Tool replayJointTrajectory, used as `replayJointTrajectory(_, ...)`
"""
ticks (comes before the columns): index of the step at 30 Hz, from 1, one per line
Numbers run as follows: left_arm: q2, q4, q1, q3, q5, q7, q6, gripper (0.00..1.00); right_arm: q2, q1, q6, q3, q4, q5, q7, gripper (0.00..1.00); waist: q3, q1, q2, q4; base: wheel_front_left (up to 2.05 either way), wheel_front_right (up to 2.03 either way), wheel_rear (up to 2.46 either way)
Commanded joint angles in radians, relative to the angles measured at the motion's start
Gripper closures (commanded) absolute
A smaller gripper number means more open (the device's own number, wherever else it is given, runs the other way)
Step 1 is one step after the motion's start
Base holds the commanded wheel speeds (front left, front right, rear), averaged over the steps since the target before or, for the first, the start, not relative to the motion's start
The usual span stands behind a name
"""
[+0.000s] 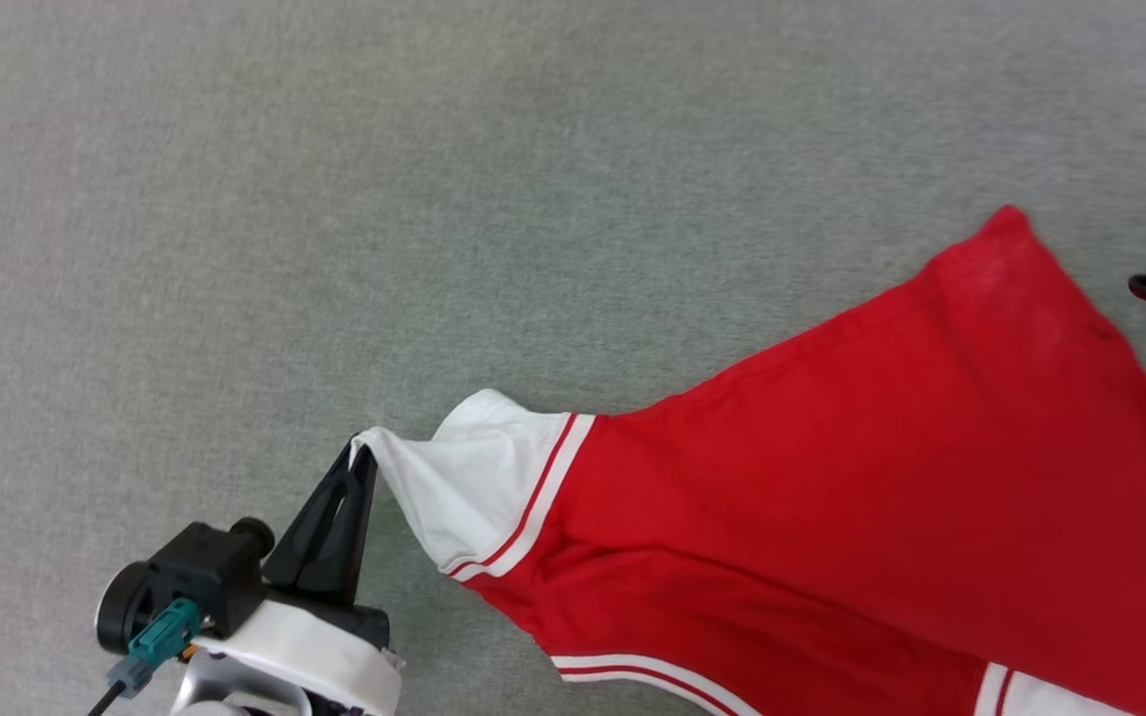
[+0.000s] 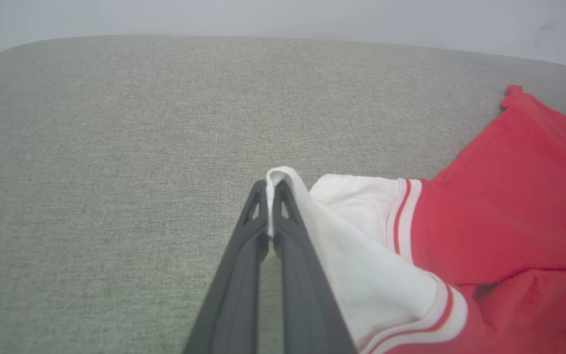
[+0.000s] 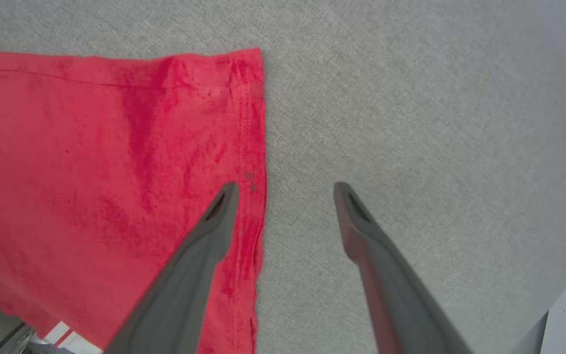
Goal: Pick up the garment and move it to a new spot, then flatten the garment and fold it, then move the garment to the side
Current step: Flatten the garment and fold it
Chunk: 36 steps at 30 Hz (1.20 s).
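The garment (image 1: 832,477) lies on the surface (image 1: 434,199) to our right; our left gripper (image 1: 362,459) touches its left-hand sleeve, our right gripper (image 3: 286,187) straddles its right-hand edge.

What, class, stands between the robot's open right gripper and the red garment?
Nothing visible does. The right gripper, jaws apart, straddles the edge of the garment: one finger shows over red cloth, the other over the grey surface.

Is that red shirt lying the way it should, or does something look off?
Slightly off: the garment lies askew and rumpled on the grey surface, not flat. Its white sleeve is stretched into a peak, pinched in the shut left gripper. The right gripper hangs open over a stitched red edge, holding nothing. No tears show.
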Motion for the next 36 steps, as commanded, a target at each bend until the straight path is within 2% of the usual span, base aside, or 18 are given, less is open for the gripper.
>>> replayJointTrajectory(1,-0.009,0.002,-0.016,-0.004,0.008,-0.005,-0.003,1.00,0.019,-0.032,0.000,0.012,0.023,-0.007,0.017,0.00,0.030,-0.0001,0.0000,0.027,0.00,0.00,0.00)
replayJointTrajectory(4,-0.018,0.008,-0.033,-0.009,0.011,-0.007,-0.007,1.00,0.075,-0.100,0.000,0.052,0.094,-0.030,0.061,0.00,0.057,-0.0001,0.0000,0.043,0.00,0.00,0.00)
replayJointTrajectory(9,-0.039,0.018,-0.063,-0.018,0.018,-0.011,-0.018,1.00,0.146,-0.177,-0.001,0.086,0.201,-0.048,0.073,0.00,0.103,-0.0001,0.0000,0.062,0.00,0.00,0.00)
replayJointTrajectory(14,-0.049,0.033,-0.090,-0.021,0.021,-0.016,-0.029,1.00,0.183,-0.189,0.000,0.143,0.277,-0.058,0.045,0.00,0.132,-0.0001,0.0000,0.069,0.00,0.00,0.00)
replayJointTrajectory(18,-0.055,0.047,-0.105,-0.027,0.024,-0.018,-0.034,1.00,0.174,-0.121,0.000,0.242,0.308,-0.030,0.042,0.00,0.137,-0.0001,0.0000,0.067,0.00,0.00,0.00)
replayJointTrajectory(19,-0.055,0.051,-0.105,-0.027,0.023,-0.019,-0.036,1.00,0.169,-0.113,0.000,0.262,0.308,-0.026,0.034,0.67,0.136,-0.0001,0.0000,0.065,0.00,0.00,0.00)
replayJointTrajectory(20,-0.055,0.055,-0.105,-0.027,0.021,-0.019,-0.037,1.00,0.165,-0.111,0.001,0.273,0.307,-0.019,0.020,1.00,0.133,-0.0001,0.0000,0.062,0.00,0.00,0.00)
replayJointTrajectory(23,-0.050,0.067,-0.107,-0.033,0.024,-0.018,-0.048,1.00,0.157,-0.133,0.001,0.284,0.307,-0.004,-0.029,1.00,0.110,-0.0001,0.0000,0.049,0.00,0.00,0.00)
replayJointTrajectory(24,-0.040,0.079,-0.121,-0.033,0.027,-0.015,-0.057,1.00,0.151,-0.182,0.000,0.285,0.294,0.010,-0.090,1.00,0.073,-0.0001,0.0000,0.033,0.00,0.00,0.00)
replayJointTrajectory(27,-0.022,0.081,-0.132,-0.024,0.030,-0.009,-0.059,1.00,0.155,-0.224,0.000,0.282,0.281,0.029,-0.160,1.00,0.030,-0.0001,0.0000,0.016,0.00,0.00,0.00)
replayJointTrajectory(34,0.033,0.045,-0.196,0.021,0.031,0.008,-0.072,1.00,0.135,-0.244,0.000,0.288,0.236,0.094,-0.295,1.00,-0.065,-0.0001,0.0000,-0.033,0.00,0.00,0.00)
replayJointTrajectory(36,0.063,0.037,-0.293,0.035,0.043,0.039,-0.102,1.00,0.105,-0.252,0.000,0.311,0.194,0.090,-0.372,1.00,-0.099,-0.0001,0.0000,-0.059,0.00,0.00,0.00)
